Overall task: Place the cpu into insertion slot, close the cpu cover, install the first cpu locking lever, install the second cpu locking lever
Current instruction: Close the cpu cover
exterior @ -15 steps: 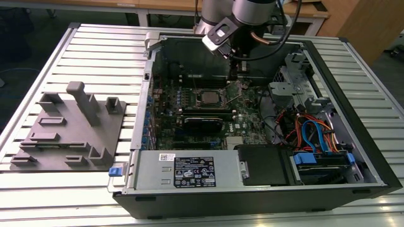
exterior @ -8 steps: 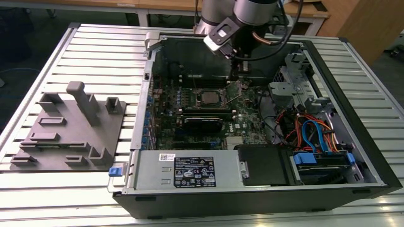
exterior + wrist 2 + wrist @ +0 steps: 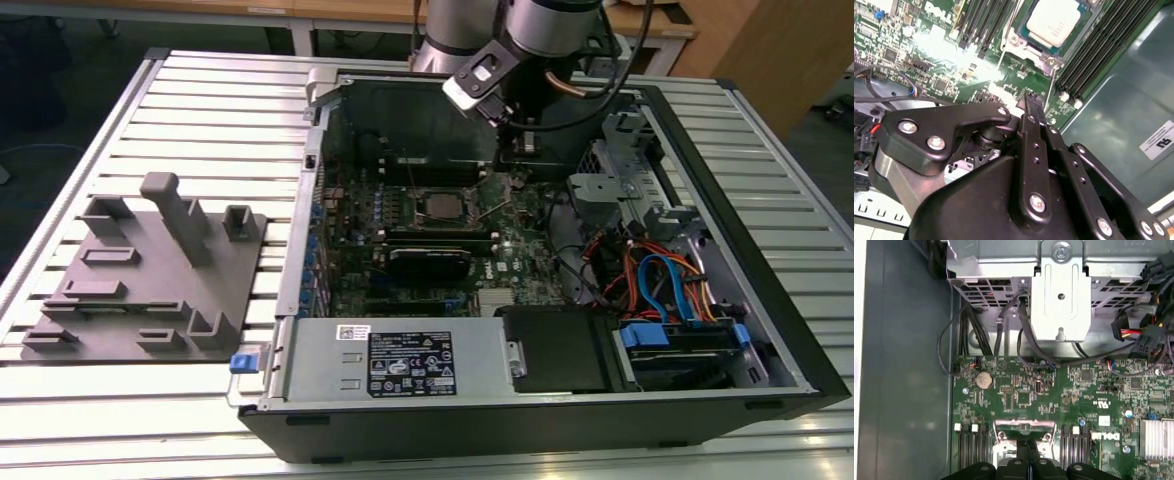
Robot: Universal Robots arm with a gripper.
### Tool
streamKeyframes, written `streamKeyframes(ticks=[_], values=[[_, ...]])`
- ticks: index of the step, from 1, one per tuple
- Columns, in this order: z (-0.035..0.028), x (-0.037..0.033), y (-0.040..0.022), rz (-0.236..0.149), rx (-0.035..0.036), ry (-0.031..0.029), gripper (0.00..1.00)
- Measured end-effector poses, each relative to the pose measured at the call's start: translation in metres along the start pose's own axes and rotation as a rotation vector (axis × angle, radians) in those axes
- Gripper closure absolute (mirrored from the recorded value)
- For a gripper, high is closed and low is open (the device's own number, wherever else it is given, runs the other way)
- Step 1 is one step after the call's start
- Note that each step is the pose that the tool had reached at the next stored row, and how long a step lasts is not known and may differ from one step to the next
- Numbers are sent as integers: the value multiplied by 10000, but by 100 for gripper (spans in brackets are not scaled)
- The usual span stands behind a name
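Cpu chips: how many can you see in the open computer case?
1. The cpu lies at the middle of the motherboard; the arm overhead may hide part of the board.

The open black computer case [image 3: 767,330] is accessible from above; its walls close off the sides. Over the green motherboard [image 3: 1089,390], a thin silver locking lever [image 3: 1053,82] rises just beside the closed tool [image 3: 1032,106]. A grey metal drive cage [image 3: 607,190] and an orange-and-blue cable bundle [image 3: 654,280] obstruct the exterior view's right.
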State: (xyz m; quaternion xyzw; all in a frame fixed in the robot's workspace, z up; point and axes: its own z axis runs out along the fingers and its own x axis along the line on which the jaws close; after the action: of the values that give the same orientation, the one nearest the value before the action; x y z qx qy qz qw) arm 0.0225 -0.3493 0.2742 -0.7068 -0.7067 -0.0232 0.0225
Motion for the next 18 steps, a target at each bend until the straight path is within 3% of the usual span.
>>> streamKeyframes(ticks=[12, 18], values=[[75, 2, 168, 1, 18, 0, 89], [120, 24, 287, 4, 65, -6, 89]])
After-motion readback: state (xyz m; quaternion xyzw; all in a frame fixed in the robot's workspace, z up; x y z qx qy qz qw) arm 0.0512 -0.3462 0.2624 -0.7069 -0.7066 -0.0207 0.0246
